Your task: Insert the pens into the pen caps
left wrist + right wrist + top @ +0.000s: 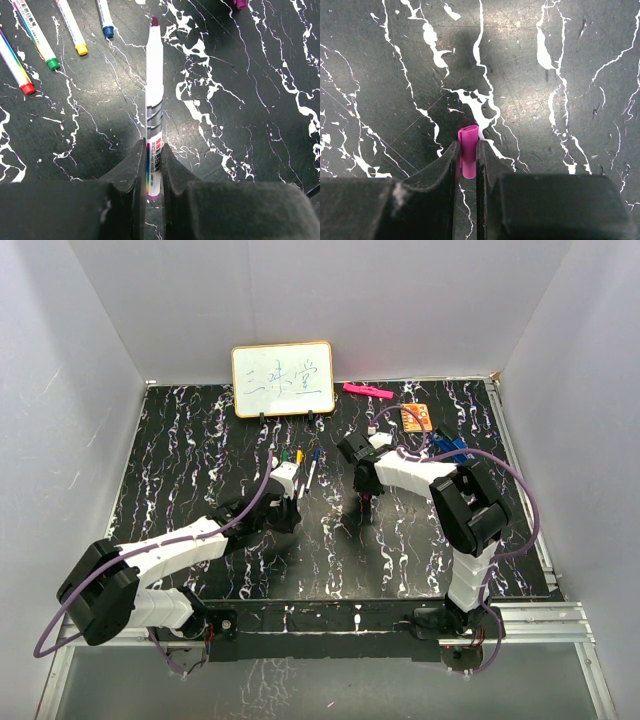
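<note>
First, from the top view: finds the left gripper [289, 480] stretched out over the black marbled tabletop [190, 470], close to a row of pens [302, 455] lying below a small whiteboard [283, 379]. Places the right gripper [368, 502] pointing down near the middle, well apart from the pink marker [367, 391] at the far edge. Cannot judge either grip from up here.

Next, from the left wrist: shows the left gripper [154, 152] squeezed tight on the tail end of the purple-tipped pen [154, 90], tip pointing straight away. Picks out four more at the upper left, side by side and apart from it: red-tipped pen [17, 75], green-tipped pen [40, 45], yellow-tipped pen [72, 30], blue-tipped pen [105, 20].

Last, from the right wrist: shows the right gripper [467, 150] pinched almost closed on the purple cap [469, 136], its far end poking out past the fingers [451, 157]. Cannot tell whether it touches the tabletop.
</note>
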Available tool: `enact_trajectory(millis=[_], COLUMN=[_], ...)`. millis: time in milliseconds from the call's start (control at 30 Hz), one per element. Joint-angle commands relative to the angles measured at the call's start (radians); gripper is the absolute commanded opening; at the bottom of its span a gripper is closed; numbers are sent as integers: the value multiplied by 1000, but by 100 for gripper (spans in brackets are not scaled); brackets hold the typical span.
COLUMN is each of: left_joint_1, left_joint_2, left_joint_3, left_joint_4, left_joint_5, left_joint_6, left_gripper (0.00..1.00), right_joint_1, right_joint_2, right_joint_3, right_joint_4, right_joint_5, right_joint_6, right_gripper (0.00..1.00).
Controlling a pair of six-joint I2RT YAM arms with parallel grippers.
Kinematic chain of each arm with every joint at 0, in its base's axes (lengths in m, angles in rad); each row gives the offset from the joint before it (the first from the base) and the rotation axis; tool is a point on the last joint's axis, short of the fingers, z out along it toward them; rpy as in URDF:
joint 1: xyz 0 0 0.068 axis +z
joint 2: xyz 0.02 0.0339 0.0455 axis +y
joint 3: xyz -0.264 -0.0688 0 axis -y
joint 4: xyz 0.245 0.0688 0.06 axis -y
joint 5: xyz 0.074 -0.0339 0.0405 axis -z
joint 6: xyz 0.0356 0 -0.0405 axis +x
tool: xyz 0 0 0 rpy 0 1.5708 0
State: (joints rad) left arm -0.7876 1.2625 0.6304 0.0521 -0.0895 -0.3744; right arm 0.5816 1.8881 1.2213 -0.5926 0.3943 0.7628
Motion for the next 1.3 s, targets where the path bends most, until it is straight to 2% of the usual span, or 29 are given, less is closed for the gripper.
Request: enact_trajectory(millis=[0, 200, 433, 833, 1000, 1167, 1267], left_joint_1=[2, 2, 2, -3, -20, -41, -50], left_joint_2=[-3, 12, -6, -14, -20, 3, 38], left_joint_3=[36, 41, 18, -18, -31, -70, -58], left_joint_4=[3, 1, 55, 267, 374, 558, 592], left_joint_5=[-1, 30, 83, 270, 318, 382, 404], left_joint_6=[-3, -2, -5, -94, -145, -229, -254], left_gripper=[0, 0, 0, 0, 0, 0, 0], right_joint_1=[12, 10, 10, 10, 9, 10, 11], right_joint_2=[105, 53, -121, -545, -671, -769, -815], right_joint_3=[-64, -44, -40, -288, -412, -526, -568], right_joint_4=[-69, -37, 75, 542, 725, 907, 993], right_joint_5=[-69, -81, -76, -161, -220, -268, -288], right_joint_6=[-31, -64, -98, -159, -164, -144, -138], right_gripper=[0, 0, 0, 0, 0, 0, 0])
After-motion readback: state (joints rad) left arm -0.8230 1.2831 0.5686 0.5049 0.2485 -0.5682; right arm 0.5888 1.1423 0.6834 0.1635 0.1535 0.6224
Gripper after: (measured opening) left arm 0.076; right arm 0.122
